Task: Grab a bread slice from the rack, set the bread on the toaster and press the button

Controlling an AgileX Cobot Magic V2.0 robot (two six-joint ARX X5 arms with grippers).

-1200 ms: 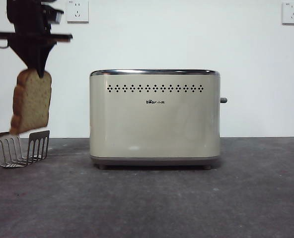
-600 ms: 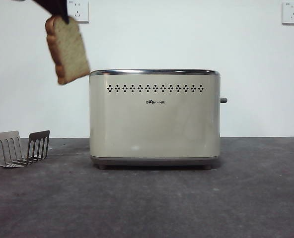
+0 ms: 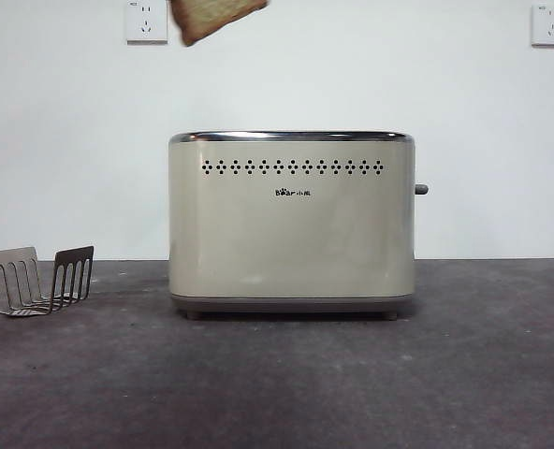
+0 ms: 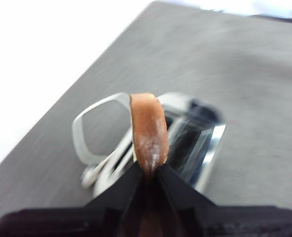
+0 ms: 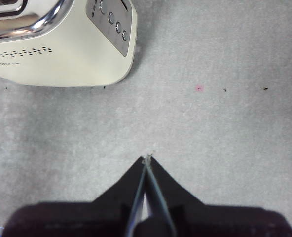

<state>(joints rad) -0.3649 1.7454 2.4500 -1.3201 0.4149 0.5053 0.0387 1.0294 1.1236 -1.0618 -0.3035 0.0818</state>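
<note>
Lifted higher since a moment ago, the slice of bread (image 3: 216, 16) hangs above the toaster (image 3: 292, 220), pinched by the left gripper (image 4: 151, 170); the rack (image 3: 41, 279) stands empty. Transport is under way; next comes lining it up over a slot. Right gripper (image 5: 147, 160) waits, jaws pressed together.

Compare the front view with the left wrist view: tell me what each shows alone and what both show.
Front view only: the rack, the toaster's side lever, two wall sockets.
Left wrist view only: the left gripper with its fingers clamped on the bread's crust edge, and the toaster's top slots from above.
Both: the slice of bread, the toaster, the grey table.
</note>
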